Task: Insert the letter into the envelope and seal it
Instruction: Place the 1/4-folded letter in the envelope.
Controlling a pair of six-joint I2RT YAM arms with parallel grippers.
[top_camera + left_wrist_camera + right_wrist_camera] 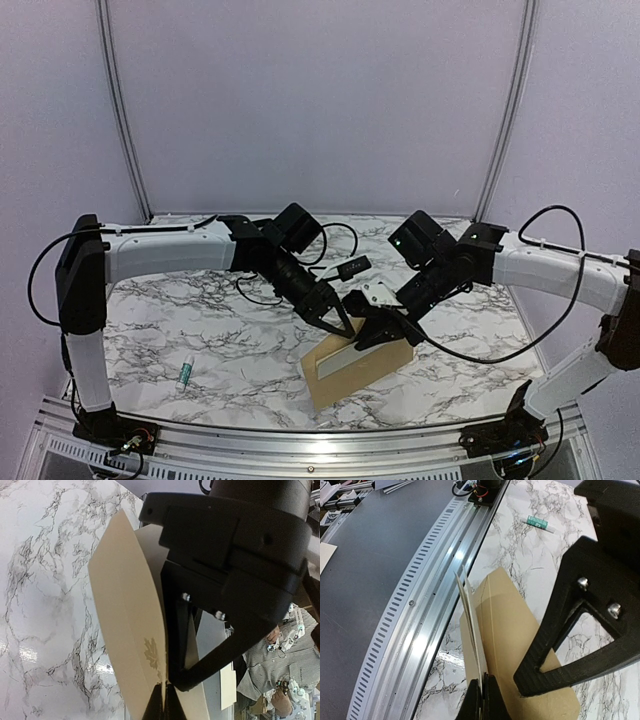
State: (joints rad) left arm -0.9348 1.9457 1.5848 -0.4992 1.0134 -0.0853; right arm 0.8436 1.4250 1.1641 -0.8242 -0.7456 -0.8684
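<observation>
The tan envelope [350, 378] is held up in the air above the front part of the table. My left gripper [343, 325] is shut on a thin tan edge of the envelope [125, 610], which bears a pale leaf mark, and holds it raised. In its wrist view the fingertips [156, 711] pinch that edge. My right gripper [372, 338] is shut on the cream-white letter [340, 354], seen edge-on in the right wrist view [469, 615], standing against the envelope [515, 630] at its mouth. The two grippers are close together above the envelope.
A white-and-green glue stick [186, 372] lies at the front left, also seen in the right wrist view [537, 522]. The metal rail [320, 450] runs along the table's front edge just beyond the envelope. Cables hang near both wrists.
</observation>
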